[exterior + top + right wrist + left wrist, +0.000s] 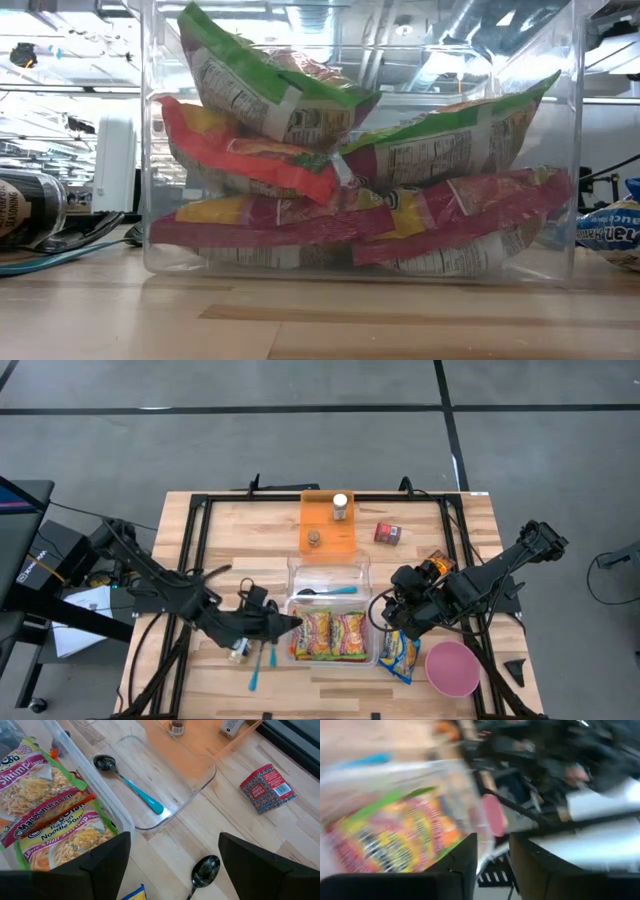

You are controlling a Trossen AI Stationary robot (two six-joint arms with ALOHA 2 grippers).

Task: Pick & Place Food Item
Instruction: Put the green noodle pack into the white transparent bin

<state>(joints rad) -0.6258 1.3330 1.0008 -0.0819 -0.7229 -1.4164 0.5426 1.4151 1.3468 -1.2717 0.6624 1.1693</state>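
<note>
I see a clear bin (331, 657) near the front edge of the surface (230, 535), filled with noodle packets (328, 635). In the low view they lie stacked in tilted layers, red and green wrappers pressed against the transparent walls. Just behind it sits a second clear tray (326, 567) holding a single spoon with a teal handle (328, 591), its dark bowl toward the left arm's side. Behind that, an orange tray (322, 515) carries two small jars (340, 507), one light-capped, one lower and brownish.

My left gripper (283, 623) hovers at the bin's left wall, next to the packets; its fingers stand slightly apart with nothing between them, and its wrist view is smeared. My right gripper (400, 612) hangs over the surface right of the bin, fingers spread wide and empty.

Outside the containers: another noodle packet (397, 653) lies just right of the bin, a pink bowl (451, 667) beside it, a small red packet (387, 533) right of the orange tray, a dark spoon (205, 870) below my right wrist, and teal utensils (263, 663) left of the bin.
</note>
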